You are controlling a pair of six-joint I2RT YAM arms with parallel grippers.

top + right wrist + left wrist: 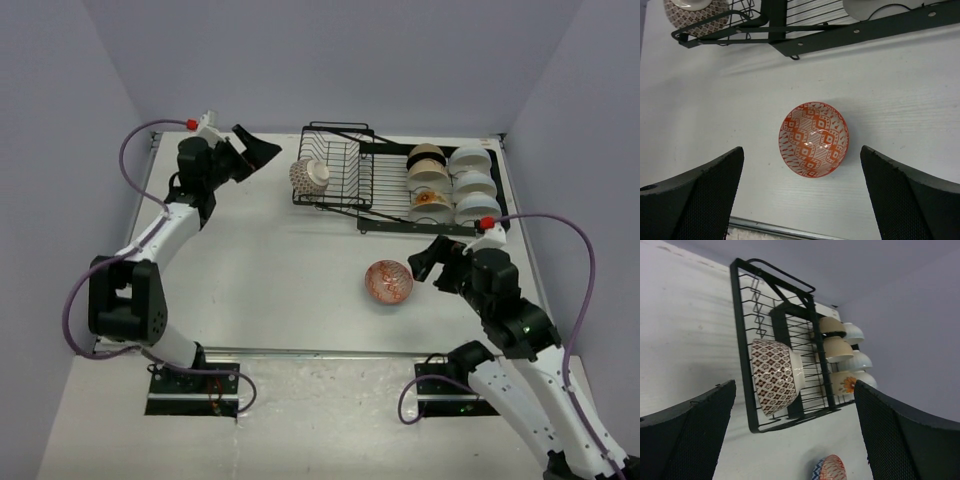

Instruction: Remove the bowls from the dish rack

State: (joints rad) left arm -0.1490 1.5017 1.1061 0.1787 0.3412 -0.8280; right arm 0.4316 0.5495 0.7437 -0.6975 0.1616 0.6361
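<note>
The black wire dish rack (340,165) stands at the table's far side. A reddish-brown patterned bowl (310,176) lies on its side in the upright section's left end; it also shows in the left wrist view (775,375). Cream, orange-floral (430,201) and white bowls (470,185) are stacked on the flat tray. An orange-red patterned bowl (389,282) sits upright on the table, also seen in the right wrist view (813,138). My left gripper (258,150) is open and empty, left of the rack. My right gripper (428,258) is open and empty, just right of the orange-red bowl.
Grey walls enclose the table on the left, back and right. The rack's front frame bar (840,32) runs just beyond the orange-red bowl. A metal strip (320,352) marks the table's near edge, with both arm bases on its near side.
</note>
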